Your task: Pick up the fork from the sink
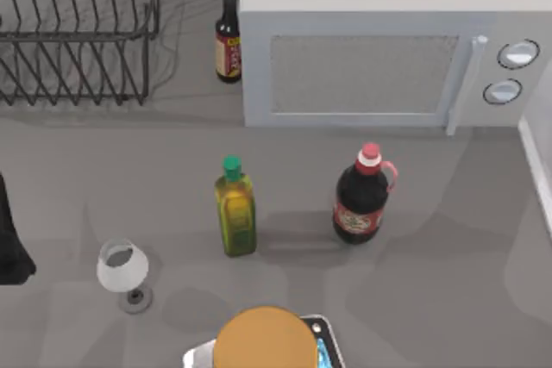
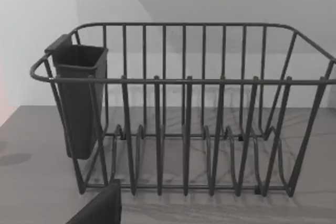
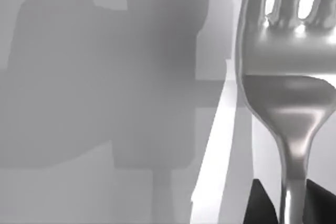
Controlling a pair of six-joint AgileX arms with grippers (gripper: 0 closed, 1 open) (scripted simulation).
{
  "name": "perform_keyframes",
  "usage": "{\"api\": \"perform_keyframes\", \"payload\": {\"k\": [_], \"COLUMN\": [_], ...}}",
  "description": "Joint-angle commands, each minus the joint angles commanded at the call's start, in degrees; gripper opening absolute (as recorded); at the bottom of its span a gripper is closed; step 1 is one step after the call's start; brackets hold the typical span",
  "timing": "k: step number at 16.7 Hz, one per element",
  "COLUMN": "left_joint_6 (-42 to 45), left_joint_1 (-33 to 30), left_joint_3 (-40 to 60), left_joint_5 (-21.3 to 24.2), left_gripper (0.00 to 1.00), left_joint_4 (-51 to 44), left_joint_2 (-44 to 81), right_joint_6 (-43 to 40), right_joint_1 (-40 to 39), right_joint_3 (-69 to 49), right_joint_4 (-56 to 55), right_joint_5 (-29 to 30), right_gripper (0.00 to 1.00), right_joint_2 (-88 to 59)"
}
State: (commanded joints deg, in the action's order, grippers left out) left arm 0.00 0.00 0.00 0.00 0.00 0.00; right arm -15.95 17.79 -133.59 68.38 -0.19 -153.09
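The right end effector (image 3: 292,203) grips the fork (image 3: 286,87) by its handle, tines pointing away.

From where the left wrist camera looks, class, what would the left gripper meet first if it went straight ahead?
Most likely the wire dish rack, directly ahead, with its dark cutlery holder hung on one end. Nothing stands in between, though the depth is hard to judge.

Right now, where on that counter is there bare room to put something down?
Bare counter lies right of the soda bottle, and left of the olive oil bottle above the wine glass. It is crowded along the back, by the dish rack, sauce bottle and microwave.
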Motion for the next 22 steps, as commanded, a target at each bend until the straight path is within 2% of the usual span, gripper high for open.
{"api": "perform_keyframes", "payload": {"k": [5, 12, 16, 22], "left_joint_6": [0.0, 0.0, 0.0, 0.0], "left_joint_1": [0.0, 0.0, 0.0, 0.0], "left_joint_3": [0.0, 0.0, 0.0, 0.0], "left_joint_5": [0.0, 0.0, 0.0, 0.0], "left_gripper": [1.0, 1.0, 1.0, 1.0], "left_joint_4": [0.0, 0.0, 0.0, 0.0], "left_joint_2": [0.0, 0.0, 0.0, 0.0], "right_joint_6": [-0.03, 0.13, 4.77, 20.06], "right_joint_1": [0.01, -0.12, -2.95, -13.77], "right_joint_3": [-12.87, -14.82, -9.12, 11.5], "right_joint_4": [15.28, 17.35, 18.56, 20.88], "right_joint_5": [-0.03, -0.04, 0.67, 2.39], "right_gripper": [0.0, 0.0, 0.0, 0.0], "right_joint_2": [2.18, 2.8, 8.53, 27.48]}}
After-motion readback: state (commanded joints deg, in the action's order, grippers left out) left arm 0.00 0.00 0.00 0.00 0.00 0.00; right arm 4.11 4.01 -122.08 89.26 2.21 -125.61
